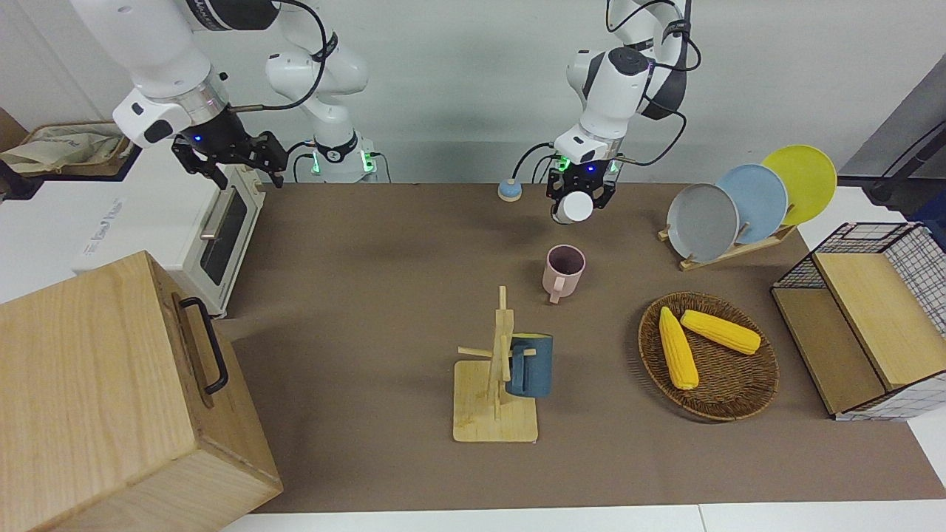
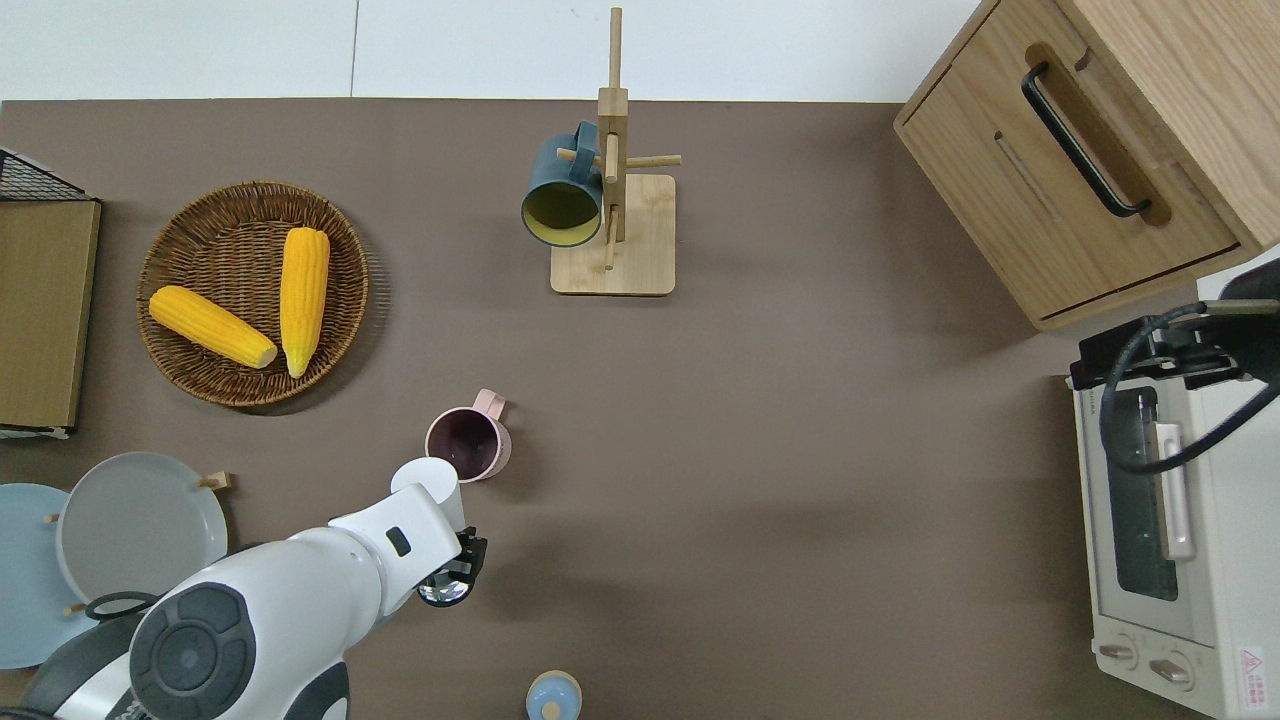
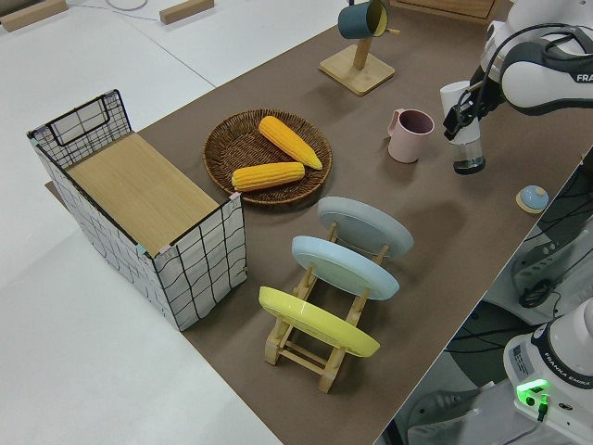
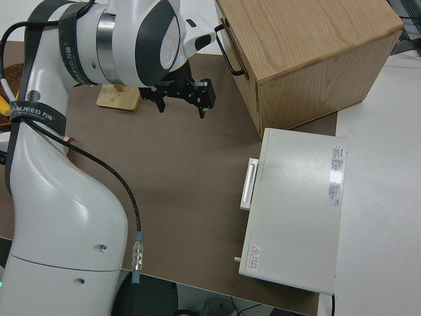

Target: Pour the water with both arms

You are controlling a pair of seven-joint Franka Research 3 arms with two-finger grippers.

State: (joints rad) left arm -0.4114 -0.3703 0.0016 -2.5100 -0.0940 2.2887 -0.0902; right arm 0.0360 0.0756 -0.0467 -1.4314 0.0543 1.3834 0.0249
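My left gripper is shut on a white bottle. It holds the bottle in the air beside the rim of the pink mug, on the side nearer to the robots. In the overhead view the white bottle's round end almost touches the pink mug. The left side view shows my left gripper around the white bottle, close to the pink mug. No water shows in any view. My right gripper is parked, open and holding nothing.
A small blue lid lies near the robots. A wooden mug tree carries a dark blue mug. A wicker basket holds two corn cobs, beside a plate rack and a wire crate. A toaster oven and a wooden cabinet stand at the right arm's end.
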